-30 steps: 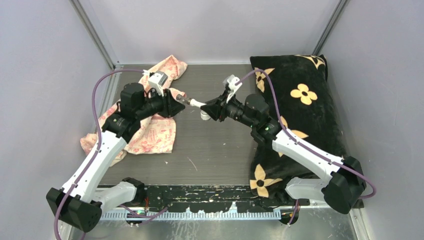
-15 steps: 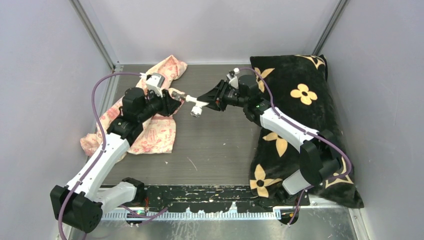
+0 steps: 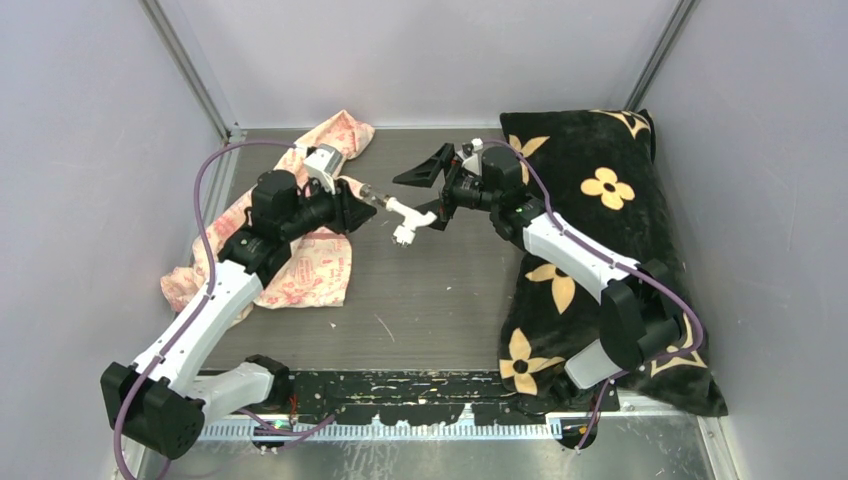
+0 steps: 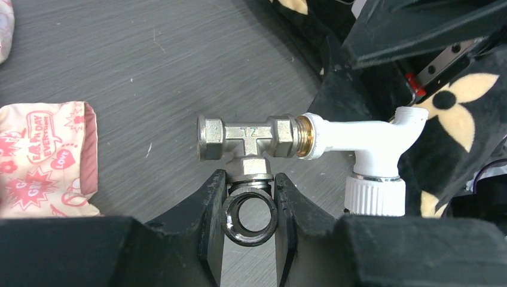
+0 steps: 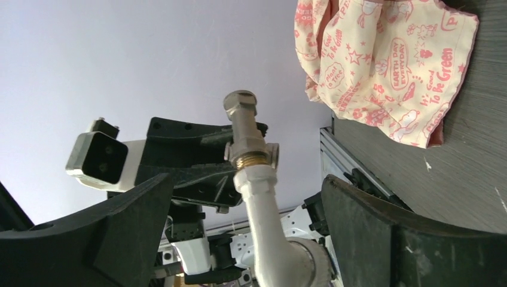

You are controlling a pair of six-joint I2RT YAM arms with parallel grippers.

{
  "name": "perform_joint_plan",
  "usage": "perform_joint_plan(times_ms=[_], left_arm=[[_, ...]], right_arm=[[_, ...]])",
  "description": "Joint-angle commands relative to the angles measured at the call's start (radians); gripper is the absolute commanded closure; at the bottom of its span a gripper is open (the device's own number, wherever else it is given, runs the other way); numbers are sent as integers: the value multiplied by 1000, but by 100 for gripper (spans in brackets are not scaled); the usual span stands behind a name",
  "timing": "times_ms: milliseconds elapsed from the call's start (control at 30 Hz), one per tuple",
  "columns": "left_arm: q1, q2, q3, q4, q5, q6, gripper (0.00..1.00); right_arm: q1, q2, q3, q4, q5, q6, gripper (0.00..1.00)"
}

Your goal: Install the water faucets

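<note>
Between left gripper (image 4: 248,179) tips — metal fitting (image 4: 246,135) pinched | white tap (image 4: 359,140) amid right gripper (image 5: 248,206) — spread

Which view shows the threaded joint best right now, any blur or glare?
Left wrist: metal tee fitting and white faucet sharp, small glints only. Right wrist: faucet's near end soft, too close. Top external: evenly lit, joint too small.

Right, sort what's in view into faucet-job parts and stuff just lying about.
Job in hand:
white plastic tap, joined to the metal tee fitting
left jaws, shut on the fitting's stem
right jaws, open around the tap

Lying about:
pink printed cloth
black flowered cushion
</note>
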Motion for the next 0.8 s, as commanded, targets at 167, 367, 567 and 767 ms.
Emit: perform_joint_plan(times_ms=[167, 367, 567, 767], left_arm=[[3, 19, 130, 30, 19, -68, 100], [8, 34, 151, -40, 22, -53, 100], [11, 49, 174, -82, 10, -104, 100], [12, 135, 353, -302, 32, -106, 100]], right_arm=[[-23, -117, 91, -339, 64, -300, 0], [-123, -250, 129, -505, 113, -479, 0], [-146, -370, 239, -535, 135, -756, 0], [12, -635, 38, -309, 207, -1389, 1]])
